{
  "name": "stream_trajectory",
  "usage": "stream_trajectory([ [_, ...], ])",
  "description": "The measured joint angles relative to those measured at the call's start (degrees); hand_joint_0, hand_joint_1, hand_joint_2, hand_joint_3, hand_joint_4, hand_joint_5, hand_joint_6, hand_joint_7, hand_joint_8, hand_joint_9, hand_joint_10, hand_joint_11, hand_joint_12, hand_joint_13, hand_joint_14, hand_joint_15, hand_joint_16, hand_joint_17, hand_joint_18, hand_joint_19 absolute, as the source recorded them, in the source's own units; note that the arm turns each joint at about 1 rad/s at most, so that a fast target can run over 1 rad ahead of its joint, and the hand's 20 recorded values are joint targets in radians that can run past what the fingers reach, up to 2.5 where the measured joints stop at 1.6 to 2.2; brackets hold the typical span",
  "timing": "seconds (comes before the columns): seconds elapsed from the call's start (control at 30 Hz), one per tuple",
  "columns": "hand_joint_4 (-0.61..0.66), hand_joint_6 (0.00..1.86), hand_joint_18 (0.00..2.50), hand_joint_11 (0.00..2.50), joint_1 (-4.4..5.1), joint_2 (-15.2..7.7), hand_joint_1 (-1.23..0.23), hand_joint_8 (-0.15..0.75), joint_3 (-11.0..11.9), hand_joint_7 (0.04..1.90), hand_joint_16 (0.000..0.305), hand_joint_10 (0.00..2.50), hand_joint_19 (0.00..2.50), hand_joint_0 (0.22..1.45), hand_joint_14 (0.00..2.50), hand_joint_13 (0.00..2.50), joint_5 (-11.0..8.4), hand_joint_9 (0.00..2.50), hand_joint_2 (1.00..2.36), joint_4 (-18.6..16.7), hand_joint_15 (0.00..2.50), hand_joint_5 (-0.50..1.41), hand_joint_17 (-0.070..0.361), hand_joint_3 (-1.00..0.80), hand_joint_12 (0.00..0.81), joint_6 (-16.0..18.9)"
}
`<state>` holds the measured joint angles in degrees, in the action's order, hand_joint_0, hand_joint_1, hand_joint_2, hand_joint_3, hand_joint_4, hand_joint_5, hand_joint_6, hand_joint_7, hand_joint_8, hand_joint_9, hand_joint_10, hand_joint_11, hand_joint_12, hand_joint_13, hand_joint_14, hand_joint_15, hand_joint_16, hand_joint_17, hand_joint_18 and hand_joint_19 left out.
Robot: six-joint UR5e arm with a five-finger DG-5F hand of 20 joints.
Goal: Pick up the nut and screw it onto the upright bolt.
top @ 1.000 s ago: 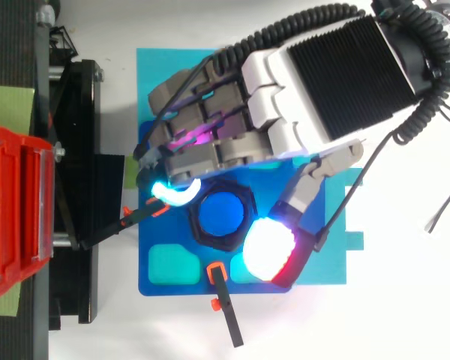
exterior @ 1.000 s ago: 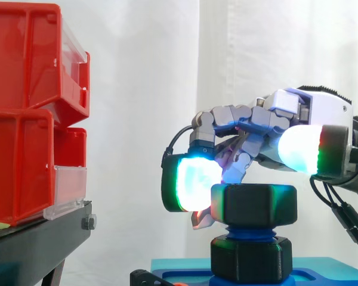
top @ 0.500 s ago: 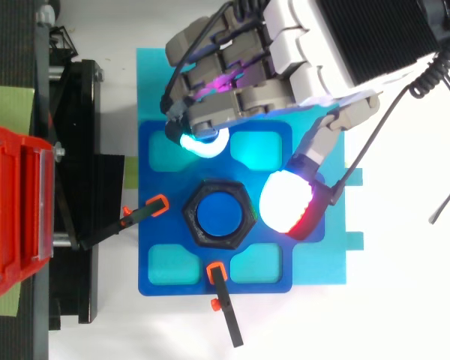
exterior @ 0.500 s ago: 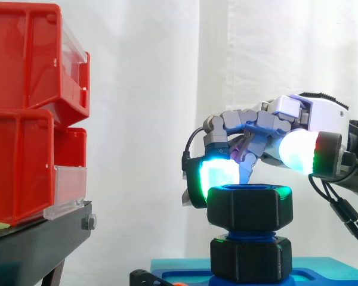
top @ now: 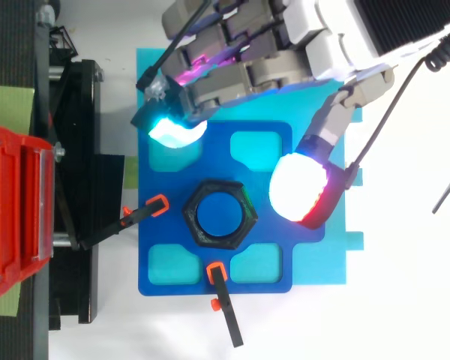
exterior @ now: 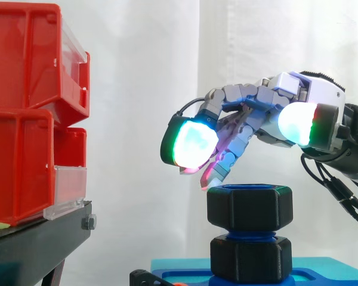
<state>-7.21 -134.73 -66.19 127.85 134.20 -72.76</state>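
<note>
While my robot hand (exterior: 259, 116) hung just above the black hexagonal plastic nut (exterior: 249, 207), fingers loosely spread and holding nothing, that nut sat threaded on the upright blue plastic bolt (top: 219, 214), near its top. Pickup and thread start looked done. Blue thread showed between the nut and the black hexagonal collar (exterior: 247, 259) below, so I judged more turns were left. Dark blue base plate (top: 266, 229) underneath.

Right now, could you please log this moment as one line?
hand: open, empty | position: above nut, not touching | nut: on upright bolt, unheld
</note>
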Motion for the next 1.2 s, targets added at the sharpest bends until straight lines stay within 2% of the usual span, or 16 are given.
stream_trajectory([
  [0.3,0.21,0.5,0.68,0.0,2.17,0.0,-0.23,0.224,-1.4,0.84,0.023,0.0,0.17,0.48,0.0,0.86,-3.24,1.11,1.0,0.2,0.0,-0.07,0.051,-0.5,0.18,-0.5],
  [0.47,0.21,0.5,0.67,0.0,3.12,0.0,-0.22,0.221,-2.1,0.84,0.023,0.0,0.17,0.48,0.0,0.86,-3.77,1.1,1.0,0.1,0.0,-0.07,0.052,-0.5,0.181,-0.5],
  [0.67,0.21,0.5,0.67,0.0,3.82,0.0,-0.22,0.229,-2.3,0.84,0.023,0.0,0.17,0.48,0.0,0.85,-3.83,1.08,1.0,0.3,0.0,-0.07,0.052,-0.5,0.182,-0.5],
  [0.77,0.19,0.5,0.67,0.0,4.08,0.0,-0.22,0.224,-2.3,0.8,0.023,0.0,0.16,0.48,0.0,0.85,-3.83,1.08,1.0,0.9,0.0,-0.08,0.052,-0.5,0.184,-0.5],
  [0.9,0.16,0.5,0.66,0.0,4.2,0.0,-0.23,0.21,-2.3,0.65,0.024,0.0,0.16,0.48,0.0,0.84,-3.84,1.02,1.0,1.3,0.0,-0.11,0.054,-0.5,0.186,-0.3],
  [1.2,0.14,0.5,0.56,0.0,4.11,0.0,-0.22,0.198,-2.3,0.57,0.026,0.0,0.15,0.48,0.0,0.74,-3.84,0.85,1.0,1.6,0.0,-0.14,0.059,-0.5,0.195,0.0],
])
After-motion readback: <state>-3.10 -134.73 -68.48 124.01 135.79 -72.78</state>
